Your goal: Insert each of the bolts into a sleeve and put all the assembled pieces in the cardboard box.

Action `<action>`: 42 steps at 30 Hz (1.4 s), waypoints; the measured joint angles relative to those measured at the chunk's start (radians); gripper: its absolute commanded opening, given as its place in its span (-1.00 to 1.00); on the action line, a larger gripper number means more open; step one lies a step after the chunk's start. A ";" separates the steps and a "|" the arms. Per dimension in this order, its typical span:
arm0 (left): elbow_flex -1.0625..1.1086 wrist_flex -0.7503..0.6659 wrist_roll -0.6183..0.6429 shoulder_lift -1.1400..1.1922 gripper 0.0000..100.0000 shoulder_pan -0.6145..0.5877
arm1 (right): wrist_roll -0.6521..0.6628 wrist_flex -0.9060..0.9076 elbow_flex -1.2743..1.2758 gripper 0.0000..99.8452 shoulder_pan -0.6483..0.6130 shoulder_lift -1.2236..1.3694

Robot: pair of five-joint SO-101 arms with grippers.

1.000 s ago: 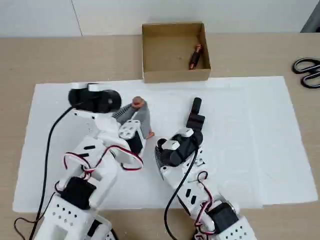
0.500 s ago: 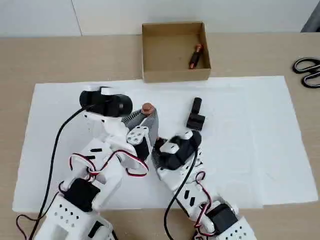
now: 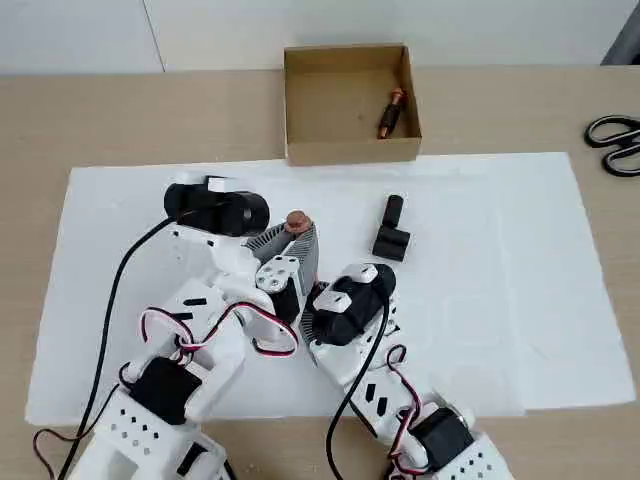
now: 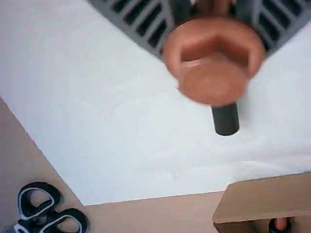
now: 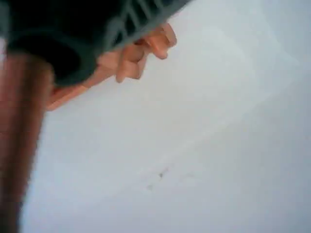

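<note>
My left gripper [image 3: 297, 228] is shut on an orange bolt [image 3: 296, 219], whose hex head [image 4: 214, 60] sits between the grey ribbed fingers [image 4: 133, 12]. A black sleeve [image 3: 390, 243] lies on the white paper to the right of it, with a narrower black piece [image 3: 393, 209] just behind; the black sleeve [image 4: 225, 119] also appears beyond the bolt head. The right gripper [image 3: 314, 296] sits low beside the left one, apart from the sleeve. The orange heads of other bolts poke out below a dark ribbed finger. The cardboard box [image 3: 300, 95] holds one assembled piece [image 3: 390, 113].
The white paper sheet [image 3: 500, 280] covers the middle of the wooden table. Black scissors [image 3: 615, 140] lie at the far right edge, and the scissors [image 4: 48, 216] show past the paper's edge. The box corner [image 4: 262, 204] stands beyond the sleeve.
The left arm has carried the bolt to the right, toward the sleeve. The right arm has drawn back from the sleeve toward the left gripper, and the sleeve stayed on the paper.
</note>
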 measured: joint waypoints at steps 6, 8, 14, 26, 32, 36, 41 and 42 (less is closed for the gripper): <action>0.000 0.006 0.000 0.000 -0.99 0.000 | 0.000 0.000 0.000 -0.99 0.002 0.000; 0.000 0.020 -0.002 0.000 -0.99 0.000 | 0.000 0.000 0.000 -0.99 0.002 0.000; 0.000 0.031 -0.005 0.000 -0.99 0.000 | 0.000 0.000 0.000 -0.99 0.002 0.000; 0.000 0.118 -0.006 0.000 -0.99 0.021 | 0.000 0.000 0.000 -0.99 -0.002 0.000; 0.000 0.170 -0.003 0.000 -0.99 0.031 | 0.000 0.000 0.000 -0.99 -0.002 0.000; 0.003 0.209 0.000 0.000 -0.99 0.038 | 0.000 0.000 0.000 -0.99 -0.002 0.000; 0.060 0.212 0.000 -0.002 -0.99 0.046 | -0.002 0.000 0.000 -0.99 -0.003 0.000; 0.072 0.209 0.000 -0.005 -0.99 0.046 | -0.002 0.000 0.000 -0.99 -0.003 0.000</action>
